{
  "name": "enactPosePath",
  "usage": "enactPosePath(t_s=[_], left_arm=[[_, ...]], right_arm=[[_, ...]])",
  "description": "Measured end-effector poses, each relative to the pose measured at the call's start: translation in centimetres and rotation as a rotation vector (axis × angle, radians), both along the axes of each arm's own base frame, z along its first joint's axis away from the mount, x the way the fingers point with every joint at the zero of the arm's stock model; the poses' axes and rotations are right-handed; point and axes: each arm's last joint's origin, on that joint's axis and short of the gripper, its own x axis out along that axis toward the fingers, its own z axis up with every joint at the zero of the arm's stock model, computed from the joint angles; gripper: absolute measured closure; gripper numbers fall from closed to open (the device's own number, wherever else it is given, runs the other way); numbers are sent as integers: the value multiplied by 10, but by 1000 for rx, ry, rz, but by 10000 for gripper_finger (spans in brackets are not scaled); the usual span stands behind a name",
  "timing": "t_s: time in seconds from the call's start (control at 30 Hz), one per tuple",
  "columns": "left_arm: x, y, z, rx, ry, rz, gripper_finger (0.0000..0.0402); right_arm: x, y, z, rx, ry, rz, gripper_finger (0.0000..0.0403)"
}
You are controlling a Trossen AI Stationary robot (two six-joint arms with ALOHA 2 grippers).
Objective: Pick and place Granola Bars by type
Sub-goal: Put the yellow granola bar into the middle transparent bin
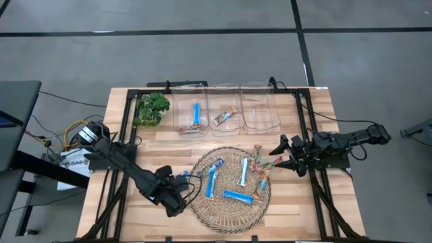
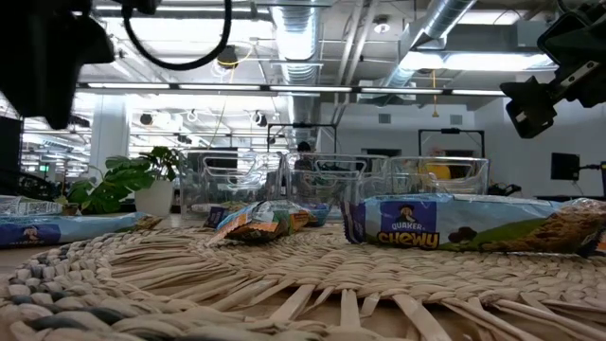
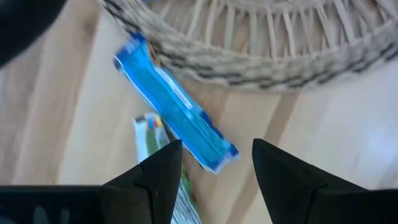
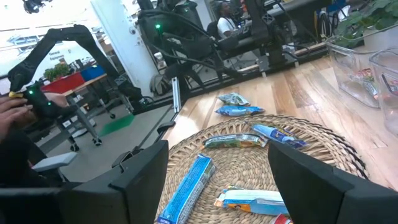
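blue bar (image 3: pixel 176 112), multicoloured bar (image 3: pixel 163 163) half hidden

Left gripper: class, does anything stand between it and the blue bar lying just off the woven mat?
Nothing visible does. The left gripper hangs open over the blue bar on the bare table; a multicoloured bar lies beside it, not over it.

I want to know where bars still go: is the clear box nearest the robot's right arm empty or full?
Empty. In the high view, that clear box shows only bare wood through it, while the other two hold bars.
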Motion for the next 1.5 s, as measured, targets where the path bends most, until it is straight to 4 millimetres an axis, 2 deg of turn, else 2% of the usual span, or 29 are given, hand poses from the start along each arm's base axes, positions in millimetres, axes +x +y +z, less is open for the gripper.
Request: enactPosePath(t_s=[0.1, 0.37, 0.67, 1.17, 1.37, 1.5], left_arm=[[-2, 0, 0, -19, 41, -2, 212], [-15, 12, -2, 74, 192, 27, 224], [-30, 20, -45, -13, 302, 54, 243], [-31, 32, -72, -66, 253, 140, 224], [-30, 33, -73, -65, 248, 126, 208], [-30, 33, -73, -66, 245, 127, 226]], right_arm=[[0, 0, 0, 0, 0, 0, 132], [0, 0, 0, 0, 0, 0, 132], [0, 0, 0, 0, 0, 0, 132], [0, 0, 0, 0, 0, 0, 132], [0, 0, 0, 0, 0, 0, 132], [0, 0, 0, 0, 0, 0, 132]])
